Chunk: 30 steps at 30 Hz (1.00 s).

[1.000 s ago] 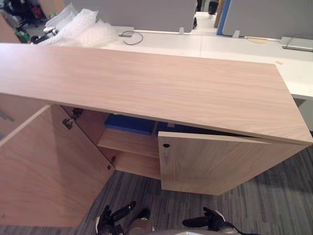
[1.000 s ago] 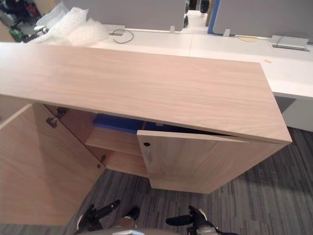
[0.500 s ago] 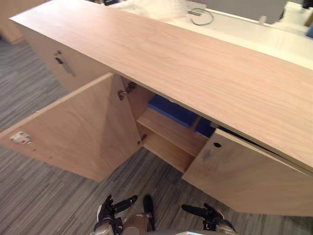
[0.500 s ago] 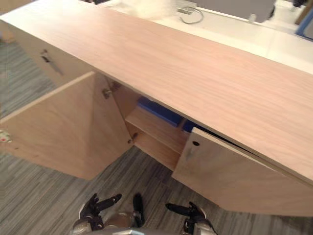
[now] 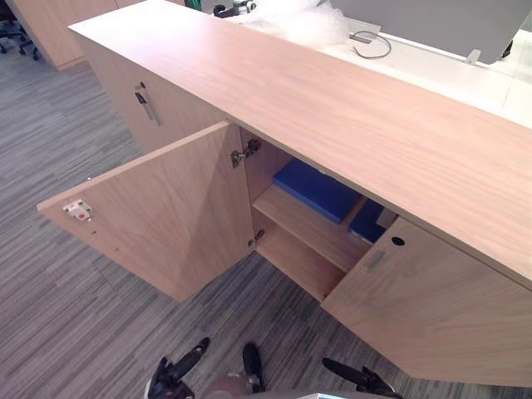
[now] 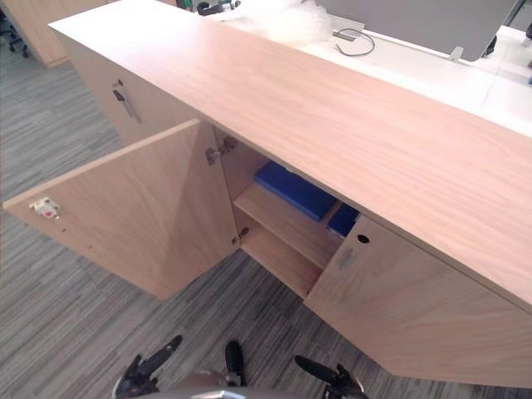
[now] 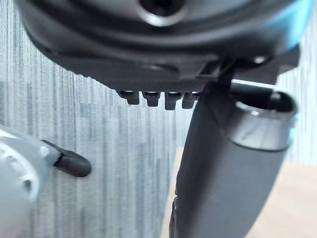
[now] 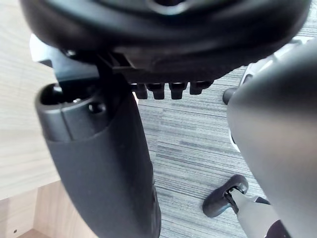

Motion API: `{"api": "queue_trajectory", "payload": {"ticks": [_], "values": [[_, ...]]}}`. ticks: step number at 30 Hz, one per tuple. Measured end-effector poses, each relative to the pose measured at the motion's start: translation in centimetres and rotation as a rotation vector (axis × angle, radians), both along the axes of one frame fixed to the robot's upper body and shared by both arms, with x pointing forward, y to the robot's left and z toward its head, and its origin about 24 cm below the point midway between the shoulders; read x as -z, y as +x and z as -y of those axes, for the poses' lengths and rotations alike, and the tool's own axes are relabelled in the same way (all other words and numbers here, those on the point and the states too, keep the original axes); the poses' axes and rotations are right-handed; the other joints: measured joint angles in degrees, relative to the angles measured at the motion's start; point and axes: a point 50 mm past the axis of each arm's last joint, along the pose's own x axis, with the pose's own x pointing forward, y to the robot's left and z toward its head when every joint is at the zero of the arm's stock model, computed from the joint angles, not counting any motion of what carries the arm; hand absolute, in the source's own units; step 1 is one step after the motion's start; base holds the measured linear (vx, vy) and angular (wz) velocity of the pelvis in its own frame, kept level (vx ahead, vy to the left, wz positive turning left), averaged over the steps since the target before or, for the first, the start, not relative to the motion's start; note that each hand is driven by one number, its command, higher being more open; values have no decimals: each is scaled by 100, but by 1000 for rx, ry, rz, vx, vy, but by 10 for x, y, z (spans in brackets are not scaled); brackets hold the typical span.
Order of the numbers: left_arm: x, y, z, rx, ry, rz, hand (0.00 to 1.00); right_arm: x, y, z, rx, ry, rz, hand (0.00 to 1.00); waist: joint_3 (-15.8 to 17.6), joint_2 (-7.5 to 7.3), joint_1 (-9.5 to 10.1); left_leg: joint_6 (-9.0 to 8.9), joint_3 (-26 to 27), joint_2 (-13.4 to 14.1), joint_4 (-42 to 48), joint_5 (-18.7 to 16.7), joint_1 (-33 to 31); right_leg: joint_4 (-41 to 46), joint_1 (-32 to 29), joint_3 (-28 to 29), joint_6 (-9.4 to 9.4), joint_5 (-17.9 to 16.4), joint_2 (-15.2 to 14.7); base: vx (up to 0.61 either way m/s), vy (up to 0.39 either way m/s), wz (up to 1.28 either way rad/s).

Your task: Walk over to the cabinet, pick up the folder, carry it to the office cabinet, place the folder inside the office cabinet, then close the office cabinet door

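The wooden office cabinet [image 5: 349,108] stands ahead of me. Its left door [image 5: 158,216] is swung wide open and its right door [image 5: 432,307] stands ajar. A blue folder [image 5: 316,189] lies flat on the upper shelf [image 5: 303,229] inside, and a second blue folder [image 5: 370,223] sits beside it, partly behind the right door. My left hand [image 5: 169,381] and right hand [image 5: 366,382] hang low over the carpet, well short of the cabinet. Both are open and hold nothing, with the thumb [image 7: 223,173] and fingers [image 7: 153,96] straight in the left wrist view.
Left of the open door is a closed cabinet door with a metal handle [image 5: 145,104]. Behind the cabinet runs a white desk [image 5: 440,71] with bubble wrap [image 5: 303,21] and a cable [image 5: 370,41]. Grey striped carpet [image 5: 66,316] lies in front.
The camera has swung and pulled back, so the whole left door and the shelf with the folders now show. Both hands stay low and open.
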Motion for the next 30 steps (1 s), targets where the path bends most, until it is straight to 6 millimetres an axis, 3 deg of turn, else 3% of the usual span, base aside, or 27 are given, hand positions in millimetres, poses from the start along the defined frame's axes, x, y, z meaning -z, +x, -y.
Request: {"api": "queue_trajectory", "payload": {"ticks": [3, 6, 7, 9, 10, 11, 14, 17, 18, 20, 22, 23, 26, 27, 30], "values": [[-8, -11, -28, -166, 44, 31, 100, 0, -2, -1, 1, 4, -3, 100, -18, 17, 36, 32, -13, 29, -1, -30, 115, 114, 46, 35, -5, 157, -15, 56, 27, 3], [-26, -18, -71, -287, 147, 54, 100, 1, -4, -2, -6, 12, -1, 100, -41, 41, 70, 25, -34, 56, -1, -127, 273, 184, 151, 93, -12, 292, -12, 78, 18, 0], [-41, -19, -100, -351, 211, 81, 100, 1, -5, -1, -12, 19, 2, 100, -78, 86, 91, 11, -34, 63, -1, -164, 288, 195, 153, 96, -16, 317, -11, 61, 4, -3], [-53, -23, -120, -395, 258, 98, 100, 1, -5, -1, -26, 19, -2, 100, -143, 104, 87, 4, -13, 63, 1, -184, 266, 168, 127, 106, -19, 322, -4, 66, -1, -6], [-74, -30, -151, -484, 336, 138, 100, 1, -8, -1, -30, 24, -15, 100, -256, 101, 90, -33, 13, 67, 2, -217, 241, 68, 118, 110, -46, 343, 28, 61, -11, -9], [-78, -30, -155, -493, 348, 142, 100, 2, -9, -1, -24, 25, -17, 100, -272, 105, 91, -34, 14, 70, 2, -220, 241, 66, 118, 110, -49, 345, 33, 77, -28, -7], [-119, -31, -201, -490, 506, 140, 100, 3, -19, 1, 22, 40, -41, 100, -443, 87, 128, -63, 11, 151, 33, -227, 292, 111, 129, 116, -33, 420, 98, 66, -47, -1], [-148, -19, -222, -427, 614, 124, 100, 4, -23, 1, 31, 45, -48, 100, -487, 100, 169, -86, -14, 339, 40, -243, 438, 435, 115, 171, -60, 517, 170, 96, -79, -1], [-157, -10, -227, -388, 653, 115, 100, 4, -23, 1, 29, 47, -46, 100, -515, 135, 160, -121, -36, 481, 44, -271, 473, 388, 35, 362, 48, 65, 297, 84, -96, 0], [-164, 5, -227, -310, 699, 91, 100, 3, -21, 3, 26, 46, -35, 100, -549, 212, 163, -214, -47, 650, 47, -260, 484, 14, -146, 485, 64, -241, 551, 47, -140, -1], [-173, 28, -222, -188, 753, 111, 100, 2, -19, 4, 24, 42, -23, 100, -567, 196, 133, -347, -39, 687, 51, -225, 534, -727, -447, 540, -109, 204, 757, -25, -137, 6], [-174, 41, -216, -97, 776, 106, 100, 2, -23, 9, 29, 32, -30, 100, -628, 263, 61, -476, -107, 672, 52, -215, 567, -725, -434, 513, 176, 331, 744, -27, -138, 8], [-182, 77, -196, 164, 858, 124, 100, 0, -34, 28, 29, -19, -48, 100, -715, 478, 165, -535, -109, 777, 46, -216, 623, -708, -397, 567, 133, 232, 825, -2, -125, -1], [-186, 94, -186, 323, 902, 126, 100, -2, -36, 38, 29, -44, -53, 100, -706, 621, 177, -571, -116, 816, 43, -210, 623, -697, -400, 579, 110, 218, 862, -14, -92, 0], [-195, 101, -189, 424, 937, 95, 100, -3, -44, 46, 29, -64, -70, 100, -701, 684, 204, -582, -91, 840, 48, -208, 633, -696, -394, 621, 80, 200, 882, 7, -51, -6]]}}
